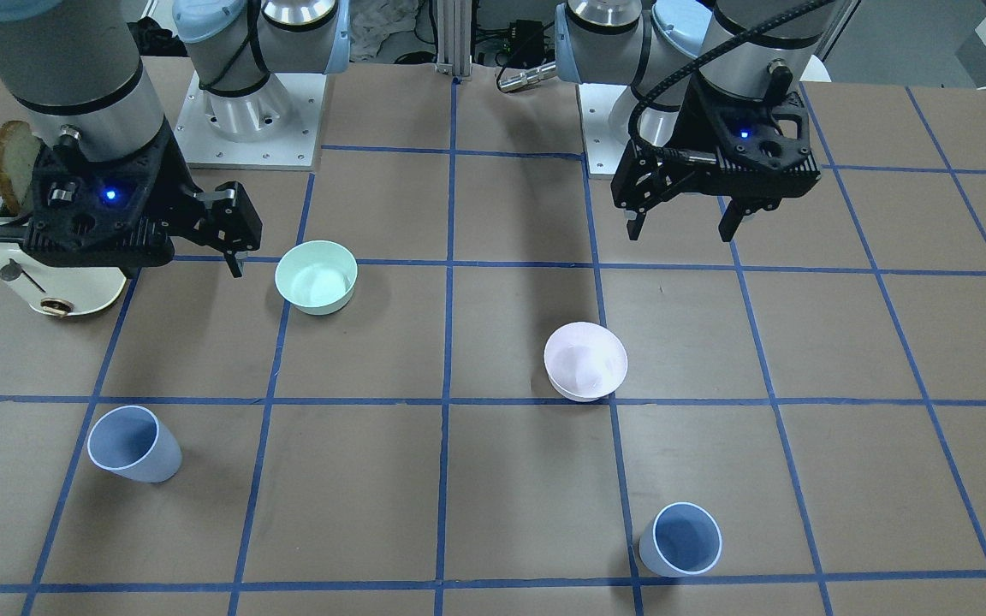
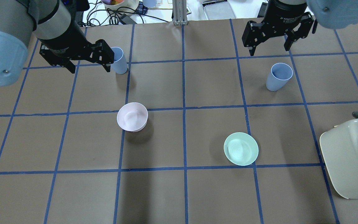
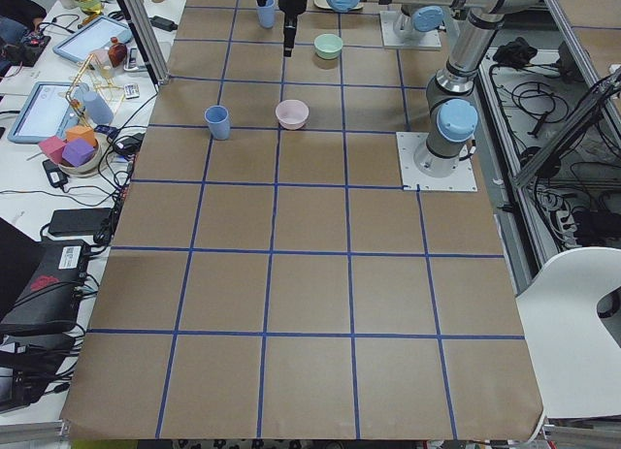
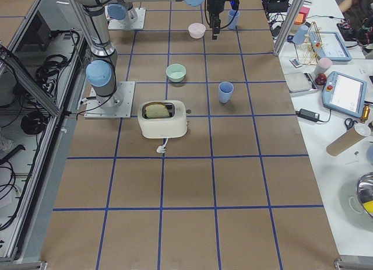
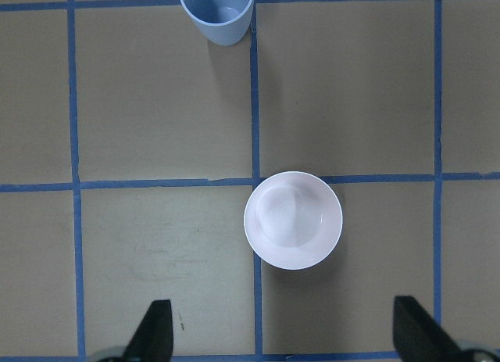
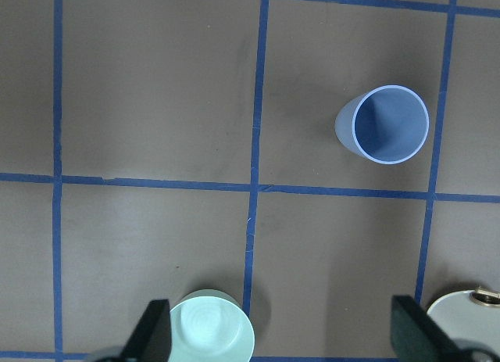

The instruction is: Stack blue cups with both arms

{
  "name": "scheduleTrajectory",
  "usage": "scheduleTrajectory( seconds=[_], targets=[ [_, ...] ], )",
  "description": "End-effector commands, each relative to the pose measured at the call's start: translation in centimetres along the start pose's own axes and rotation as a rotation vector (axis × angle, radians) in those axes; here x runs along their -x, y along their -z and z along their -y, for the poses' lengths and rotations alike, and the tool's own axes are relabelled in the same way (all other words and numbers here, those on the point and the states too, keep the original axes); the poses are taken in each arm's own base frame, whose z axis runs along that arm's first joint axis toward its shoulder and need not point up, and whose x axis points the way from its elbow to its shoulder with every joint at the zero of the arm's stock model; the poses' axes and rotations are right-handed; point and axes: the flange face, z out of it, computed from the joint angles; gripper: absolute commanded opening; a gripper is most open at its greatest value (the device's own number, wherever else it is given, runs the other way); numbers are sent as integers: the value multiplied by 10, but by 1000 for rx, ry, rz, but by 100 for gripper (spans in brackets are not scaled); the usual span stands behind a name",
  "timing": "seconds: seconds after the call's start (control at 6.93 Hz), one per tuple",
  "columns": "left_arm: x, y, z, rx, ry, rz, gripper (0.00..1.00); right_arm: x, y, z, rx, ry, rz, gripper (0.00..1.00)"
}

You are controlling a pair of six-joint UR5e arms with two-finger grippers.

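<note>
Left hand [image 2: 90, 70] and right hand [image 2: 271, 51], both splayed wide, empty, over the table [image 2: 197, 193]; wrist lettering [image 2: 286, 18] unreadably small.

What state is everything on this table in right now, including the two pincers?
Left pincer: open, empty.
Right pincer: open, empty.
Blue cup by left pincer: upright, empty.
Blue cup by right pincer: upright, empty.
Pink bowl: upright, empty.
Mint-green bowl: upright, empty.
Toaster: bread slice sticking out of slot.

There are two blue cups [image 1: 135, 445] [image 1: 683, 539], one mint bowl [image 1: 317, 275], one pink bowl [image 1: 585, 359], one toaster [image 1: 74, 289] and two arms [image 1: 65, 68] [image 1: 750, 47].
</note>
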Motion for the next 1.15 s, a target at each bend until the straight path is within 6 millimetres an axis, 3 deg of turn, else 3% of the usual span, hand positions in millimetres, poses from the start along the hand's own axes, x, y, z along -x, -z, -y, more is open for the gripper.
scheduleTrajectory(
  seconds=[0.0,1.01],
  targets=[
    [-1,-3,5,6,-2,-1,100,-1,2,1,-11,-8,0,100],
    [-2,2,6,24,3,0,100,-2,2,2,-15,-12,0,100]
  ],
)
